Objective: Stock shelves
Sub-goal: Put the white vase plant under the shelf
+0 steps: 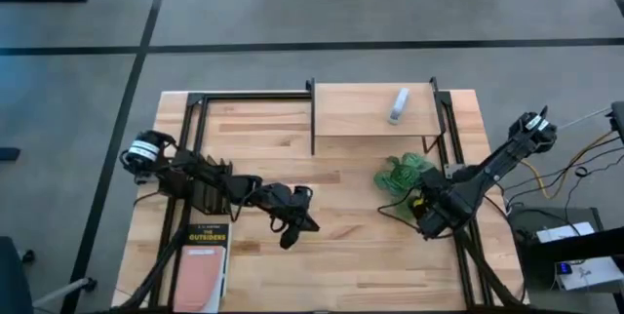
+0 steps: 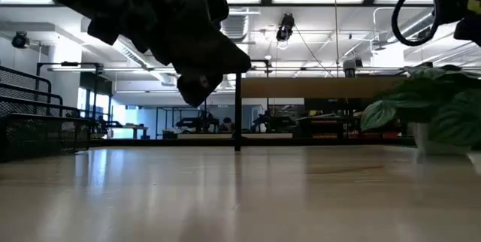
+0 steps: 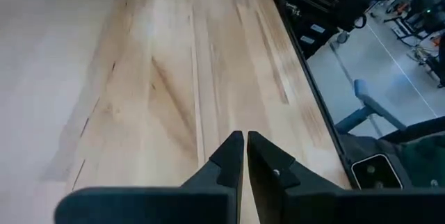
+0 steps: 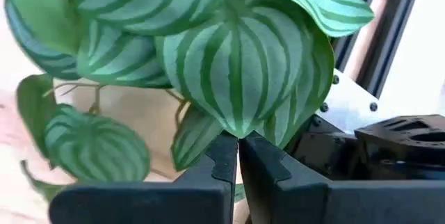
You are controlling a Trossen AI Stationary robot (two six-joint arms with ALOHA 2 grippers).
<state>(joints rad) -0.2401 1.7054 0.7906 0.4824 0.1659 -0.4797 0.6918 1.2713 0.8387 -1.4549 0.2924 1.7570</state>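
The shelf [image 1: 375, 109] is standing at the far middle of the table [image 1: 361, 265], with a small white bottle [image 1: 399, 105] lying on its board. Just in front of its right end a leafy green plant [image 1: 403, 175] is sitting on the tabletop, and the right gripper [image 1: 425, 209] is hovering just on the near side of it, fingers pressed together and holding nothing; its wrist view is filling up with striped leaves. The left gripper [image 1: 292, 228] is waiting over bare wood near the middle, fingers closed and empty too. A book [image 1: 203, 255] is lying at the near left corner.

The plant looks like the next item to be shelved. To do that well, I'd say the right fingers should be opening wide first, then reaching under the foliage for the pot, which is hidden from above, since pinching leaves alone would likely be letting it slip or tip on the lift
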